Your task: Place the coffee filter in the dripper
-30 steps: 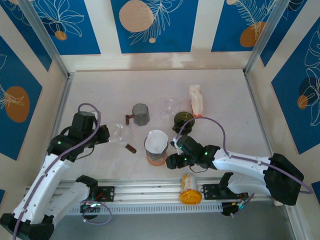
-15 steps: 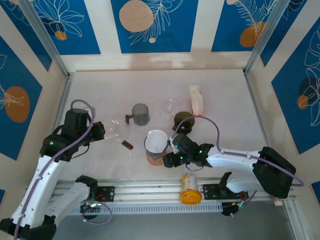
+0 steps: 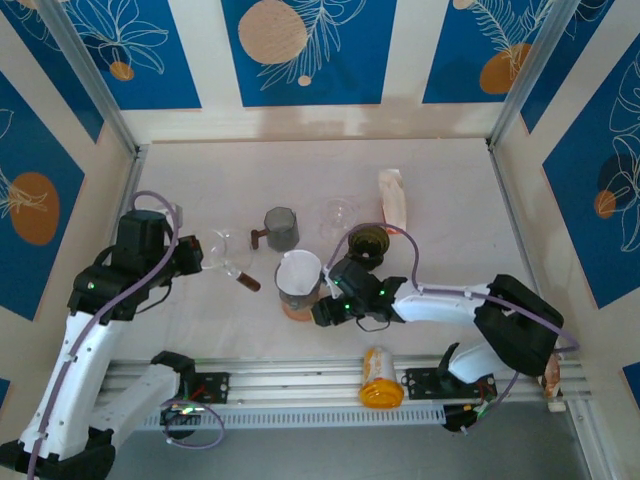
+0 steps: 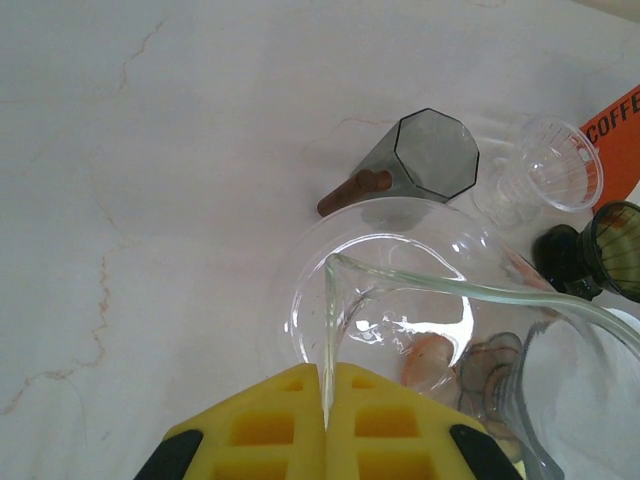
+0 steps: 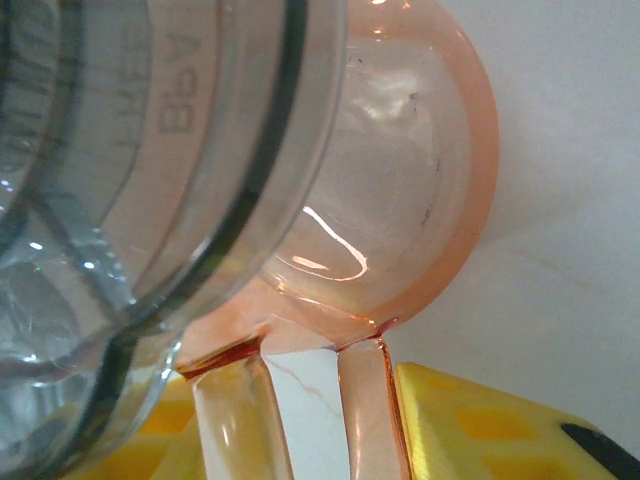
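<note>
The white coffee filter (image 3: pixel 300 268) sits open inside the dripper (image 3: pixel 296 298), a clear grey cone on a pink base (image 5: pixel 410 170), near the table's front middle. My right gripper (image 3: pixel 322 308) is just to its right, closing on the dripper's pink handle (image 5: pixel 365 400), which stands between the yellow pads (image 5: pixel 470 430). To the left, my left gripper (image 3: pixel 198 258) is shut on the rim of a glass carafe (image 3: pixel 226 254). In the left wrist view its yellow pads (image 4: pixel 400 425) pinch the thin glass edge, and the filter (image 4: pixel 585 390) shows at the lower right.
Behind the dripper stand a grey octagonal cup with a brown handle (image 3: pixel 282 228), a clear ribbed cup (image 3: pixel 338 214), a dark green dripper (image 3: pixel 368 240) and an orange-and-white coffee packet (image 3: pixel 393 198). A yellow jar (image 3: pixel 378 378) lies on the front rail.
My right gripper has moved left and slightly back, shifting the dripper and filter with it. The left arm has drawn the carafe further left and back.
</note>
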